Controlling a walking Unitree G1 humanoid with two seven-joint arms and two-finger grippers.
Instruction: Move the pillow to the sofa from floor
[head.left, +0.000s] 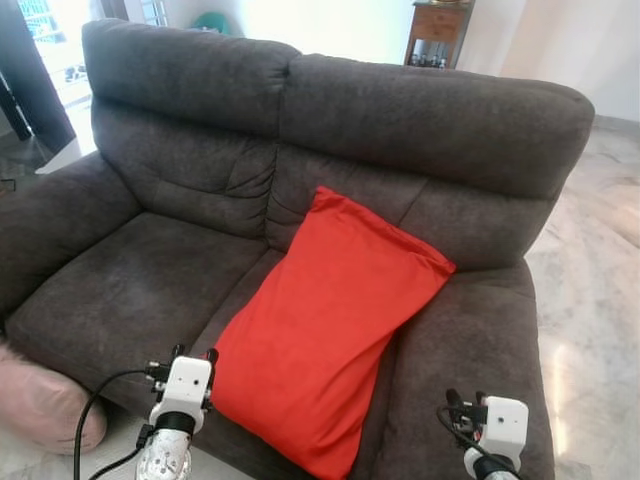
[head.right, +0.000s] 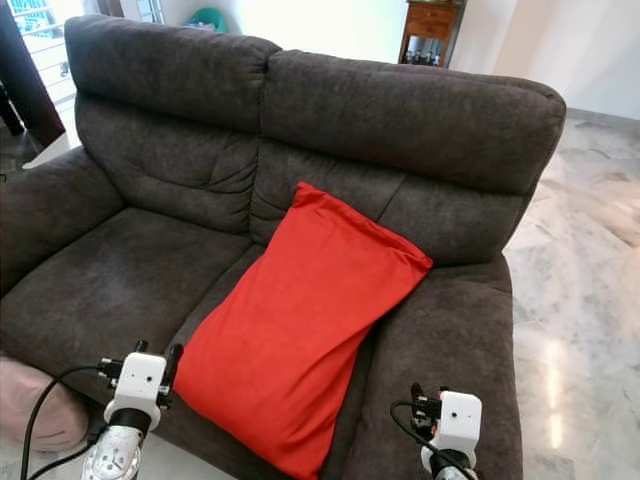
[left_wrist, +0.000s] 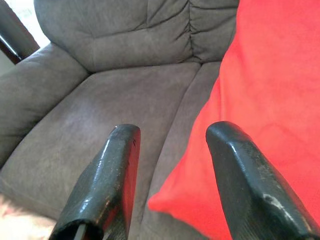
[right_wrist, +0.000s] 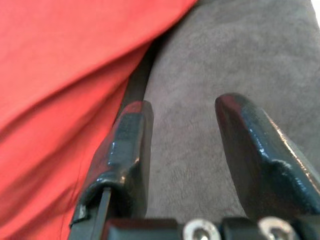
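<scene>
- Left gripper (left_wrist: 172, 145), fingers spread wide and holding nothing, is hovering at the red pillow's (head.left: 325, 325) lower corner.
- Right gripper (right_wrist: 182, 125), also wide apart, is hovering beside the pillow, over the armrest.
- Pillow is leaning on the grey sofa (head.left: 180, 150) backrest.

- Beyond the seating you see a pale marble floor (head.left: 590, 300), glossy, with light reflecting off it on the right.
- A small wooden cabinet (head.left: 437, 30) stands against the white wall (head.left: 590, 45) at the back.
- Bright daylight comes in through a window (head.left: 45, 30) at upper left.
- A pink cushion (head.left: 45, 405) lies on the floor at lower left.
</scene>
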